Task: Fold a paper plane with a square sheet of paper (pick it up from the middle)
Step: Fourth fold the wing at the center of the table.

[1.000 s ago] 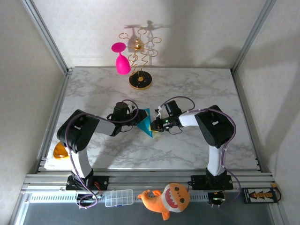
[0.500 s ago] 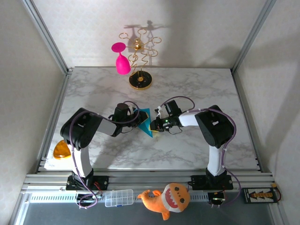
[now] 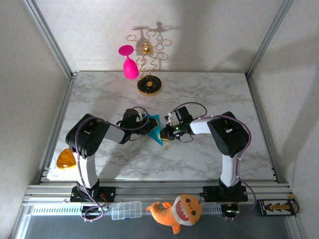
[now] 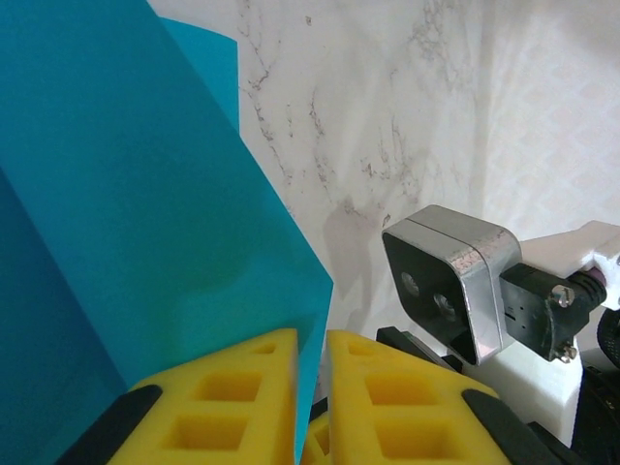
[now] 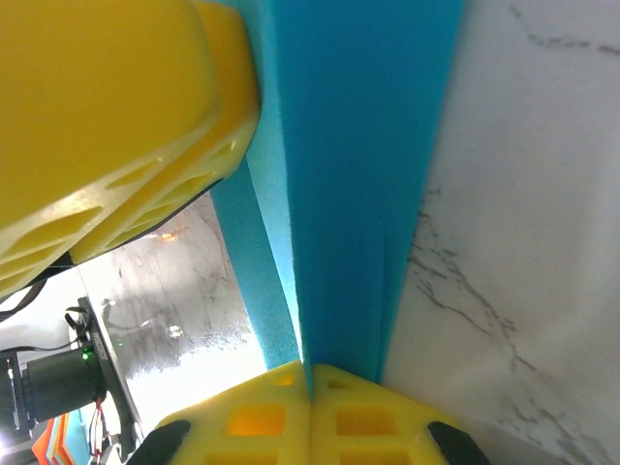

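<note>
A thin, smooth turquoise-blue paper sheet [image 3: 155, 128], folded into a flat pointed triangle with overlapping layers, is between the two grippers above the white, grey-veined marble tabletop [image 3: 214, 94]. The left gripper [image 4: 311, 387] has its yellow fingers [image 4: 228, 399], moulded with square hollow cells, drawn nearly together, with a sharp corner edge of the sheet loose in the narrow slit between them. The paper spreads up and to the left from those tips as a broad matte panel, with a darker layer behind it. Just right of them sits the other arm's boxy silver wrist camera [image 4: 450, 283]. The right gripper [image 5: 310, 386] is pressed closed on a crisp folded strip of the same sheet, which runs straight up from its tips. The left gripper's rounded yellow finger lies against the strip's left side. Well beyond both grippers stands a gold wire stand with a round base [image 3: 149, 87], with a glossy pink goblet [image 3: 130, 67] hanging upside down on it
</note>
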`<state>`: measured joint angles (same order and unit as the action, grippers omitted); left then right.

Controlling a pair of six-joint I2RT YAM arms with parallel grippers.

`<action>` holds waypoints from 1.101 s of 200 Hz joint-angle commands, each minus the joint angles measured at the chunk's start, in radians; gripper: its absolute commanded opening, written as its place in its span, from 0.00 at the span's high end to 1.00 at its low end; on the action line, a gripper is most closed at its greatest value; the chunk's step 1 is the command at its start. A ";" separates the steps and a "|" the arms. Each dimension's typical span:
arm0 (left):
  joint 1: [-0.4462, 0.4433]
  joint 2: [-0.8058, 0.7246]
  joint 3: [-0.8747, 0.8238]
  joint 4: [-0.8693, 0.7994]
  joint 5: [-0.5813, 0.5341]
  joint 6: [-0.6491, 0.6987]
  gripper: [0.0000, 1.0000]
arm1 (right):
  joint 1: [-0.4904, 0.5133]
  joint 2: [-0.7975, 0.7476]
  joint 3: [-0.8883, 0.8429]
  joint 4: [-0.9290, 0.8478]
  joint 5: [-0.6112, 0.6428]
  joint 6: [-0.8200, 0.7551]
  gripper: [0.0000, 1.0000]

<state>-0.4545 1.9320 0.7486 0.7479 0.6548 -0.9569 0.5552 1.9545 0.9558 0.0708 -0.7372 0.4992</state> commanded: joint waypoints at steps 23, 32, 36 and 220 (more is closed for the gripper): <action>0.023 -0.097 -0.028 -0.022 -0.042 0.034 0.81 | -0.006 0.080 -0.033 -0.056 0.186 -0.019 0.96; 0.025 -0.099 -0.034 -0.018 -0.038 0.035 0.81 | -0.006 0.081 -0.032 -0.054 0.184 -0.018 0.96; 0.025 -0.097 -0.036 -0.018 -0.037 0.035 0.82 | -0.005 0.081 -0.032 -0.054 0.184 -0.018 0.96; 0.013 0.039 0.015 0.000 -0.007 0.024 0.86 | -0.005 0.090 -0.025 -0.073 0.193 -0.019 0.89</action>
<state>-0.4377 1.9499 0.7464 0.7437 0.6373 -0.9424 0.5552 1.9564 0.9585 0.0696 -0.7448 0.5068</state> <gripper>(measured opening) 0.143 0.109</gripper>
